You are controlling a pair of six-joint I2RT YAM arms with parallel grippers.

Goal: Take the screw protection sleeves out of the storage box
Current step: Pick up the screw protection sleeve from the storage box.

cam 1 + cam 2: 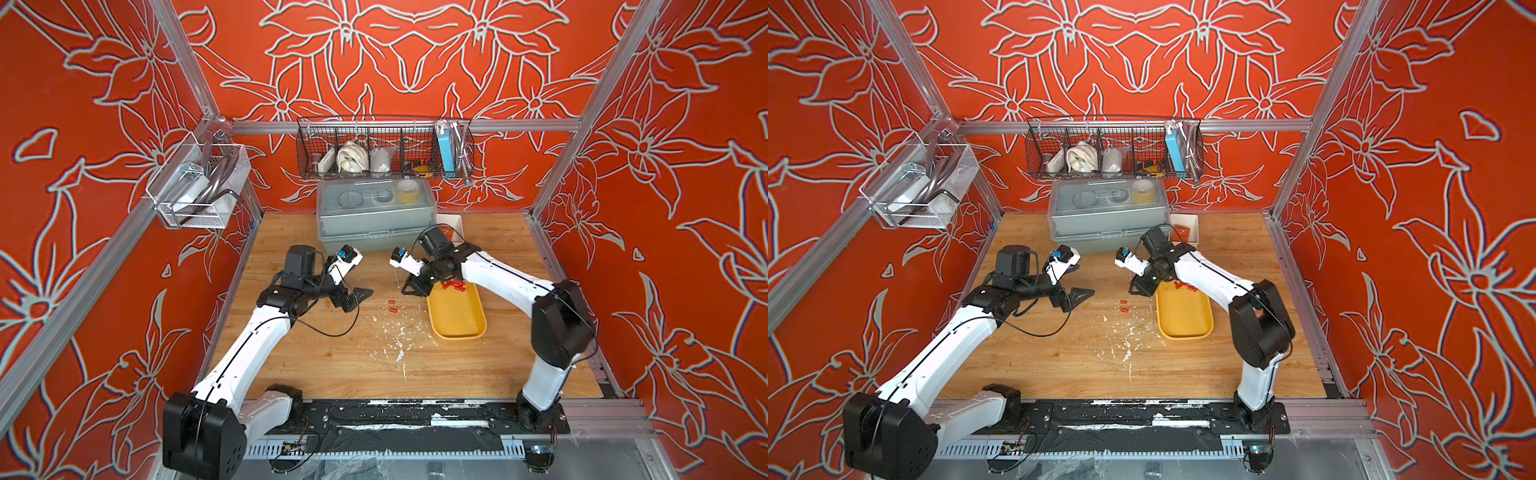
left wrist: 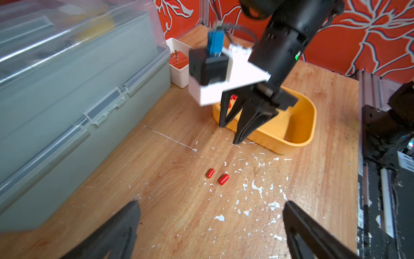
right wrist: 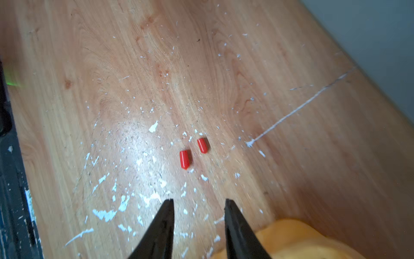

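The mustard-yellow storage box (image 1: 457,322) (image 1: 1183,322) lies right of centre on the wooden table. A cluster of red screw protection sleeves (image 1: 455,285) (image 1: 1185,286) sits at its far end. Two more sleeves (image 1: 391,305) (image 2: 216,176) (image 3: 193,152) lie on the bare wood left of the box. My right gripper (image 1: 409,289) (image 2: 228,133) (image 3: 199,200) hovers open and empty beside the box's far left corner, a short way from those two sleeves. Further left, my left gripper (image 1: 358,300) (image 2: 210,204) is wide open and empty well above the table.
A grey lidded box (image 1: 374,220) (image 2: 67,101) stands at the back. A small white bin (image 1: 455,226) (image 2: 179,74) holding an orange block is at its right. A wire basket (image 1: 384,149) hangs above. White paint flecks (image 1: 399,345) dot the wood.
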